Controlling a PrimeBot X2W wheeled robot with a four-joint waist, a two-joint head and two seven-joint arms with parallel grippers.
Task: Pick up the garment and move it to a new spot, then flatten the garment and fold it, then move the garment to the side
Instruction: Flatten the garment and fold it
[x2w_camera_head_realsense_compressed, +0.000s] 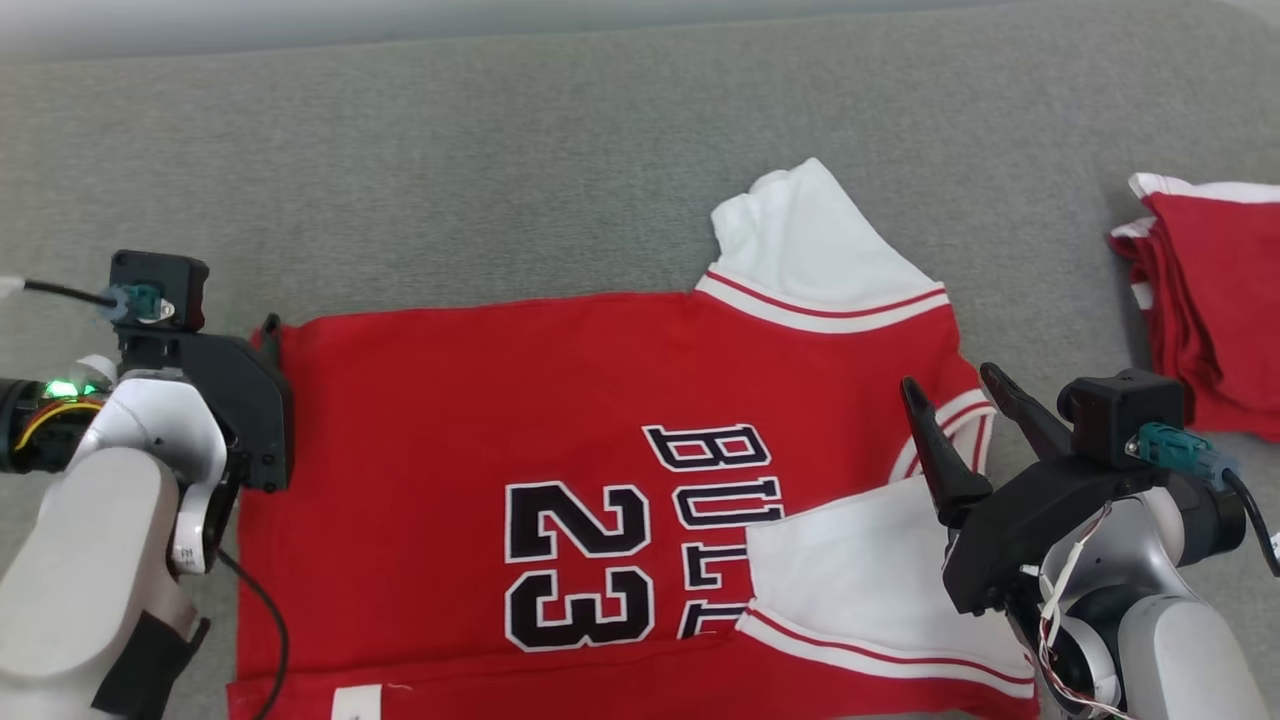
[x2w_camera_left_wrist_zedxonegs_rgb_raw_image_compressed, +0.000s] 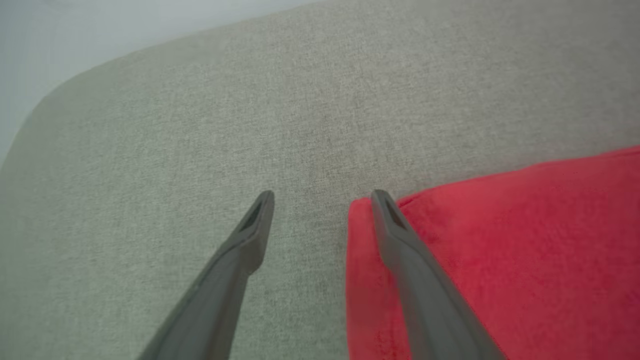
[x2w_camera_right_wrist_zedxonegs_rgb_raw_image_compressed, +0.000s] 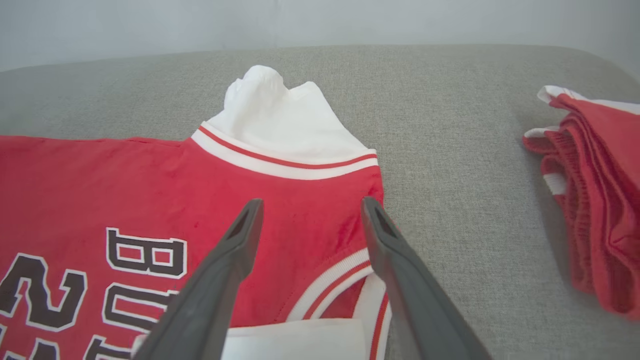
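**Both my pincers spread over the red jersey**

My left pincer stands spread wide, pinching nothing. One of its fingers lies over a corner of the red, white-sleeved cloth jersey with the black "23" on it. The other finger lies over the bare grey woven cushion. I cannot tell whether the tips touch the cloth.

My right pincer is also spread and empty, hovering above the jersey's neck end with its tips over the red shoulder. Just beyond those tips the far white sleeve sticks out onto the cushion, its end bunched. Nearer my wrist, the near white sleeve lies folded in over the chest, covering part of the lettering.

The jersey lies flat between my two pincers. On the outer side of my right pincer, well apart from the jersey, sits a stack of folded red garments with white trim.
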